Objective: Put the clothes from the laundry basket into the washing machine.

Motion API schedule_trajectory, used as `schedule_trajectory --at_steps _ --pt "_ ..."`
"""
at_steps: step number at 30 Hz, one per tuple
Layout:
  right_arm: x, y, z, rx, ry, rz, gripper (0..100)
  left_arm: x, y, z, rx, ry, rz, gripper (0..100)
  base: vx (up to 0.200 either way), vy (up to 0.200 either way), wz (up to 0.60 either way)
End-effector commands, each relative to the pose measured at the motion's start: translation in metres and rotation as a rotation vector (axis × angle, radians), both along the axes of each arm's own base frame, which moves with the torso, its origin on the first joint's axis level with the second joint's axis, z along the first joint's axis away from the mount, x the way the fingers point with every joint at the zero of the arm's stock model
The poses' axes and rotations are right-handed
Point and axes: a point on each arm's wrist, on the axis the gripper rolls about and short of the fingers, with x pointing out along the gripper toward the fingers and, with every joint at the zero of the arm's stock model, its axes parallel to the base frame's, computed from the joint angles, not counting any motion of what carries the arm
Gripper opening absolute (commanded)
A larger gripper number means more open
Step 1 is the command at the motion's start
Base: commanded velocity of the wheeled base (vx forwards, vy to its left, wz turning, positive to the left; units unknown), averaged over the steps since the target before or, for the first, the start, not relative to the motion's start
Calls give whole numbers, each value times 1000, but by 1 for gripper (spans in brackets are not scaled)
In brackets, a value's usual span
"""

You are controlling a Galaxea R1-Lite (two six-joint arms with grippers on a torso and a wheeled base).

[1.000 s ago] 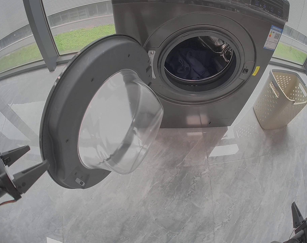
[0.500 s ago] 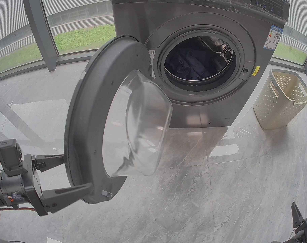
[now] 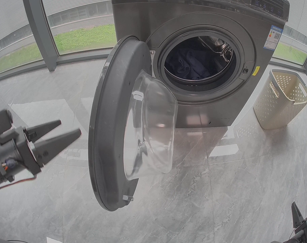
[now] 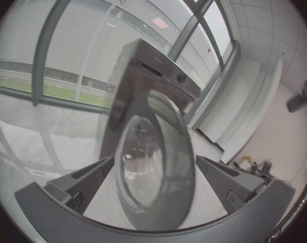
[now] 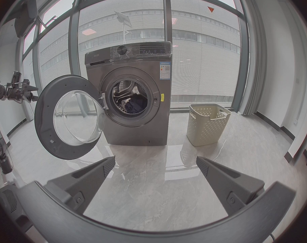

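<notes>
On the grey marble floor (image 3: 227, 193) we see dark clothes (image 3: 190, 64) lying inside the washing machine (image 3: 200, 17). Its door (image 3: 116, 118) stands half open, its edge toward us. The laundry basket (image 3: 281, 98) stands upright, near the machine's right side. Our left gripper (image 3: 70, 126) hovers level, fingers apart, pointing at the door's outer face without touching it. The right gripper (image 3: 302, 199) sits low, fingers apart.

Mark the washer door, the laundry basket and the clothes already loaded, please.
washer door (image 3: 107, 118), head view, on its grey outer ring.
laundry basket (image 3: 278, 108), head view, on its perforated front wall.
clothes (image 3: 189, 64), head view, on the middle of the dark fabric heap.
</notes>
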Motion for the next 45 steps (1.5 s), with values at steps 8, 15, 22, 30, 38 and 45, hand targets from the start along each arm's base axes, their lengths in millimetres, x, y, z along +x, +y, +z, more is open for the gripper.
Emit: schedule_trajectory --at_steps 8,15,22,30,38,45 --pt "1 0 -5 0 11 0 100 70 1 -6 5 18 157 100 0 0 0" --pt "1 0 -5 0 11 0 100 92 -30 5 -1 2 103 100 0 0 0" --pt "1 0 -5 0 11 0 100 106 -59 6 0 5 40 100 0 0 0" --pt "1 0 -5 0 11 0 100 134 -91 12 -10 -14 -12 100 0 0 0" --pt "1 0 -5 0 11 0 100 169 -133 11 -22 -32 -5 100 0 0 0" --pt "1 0 -5 0 11 0 100 179 -150 15 -28 -37 -5 100 0 0 0"
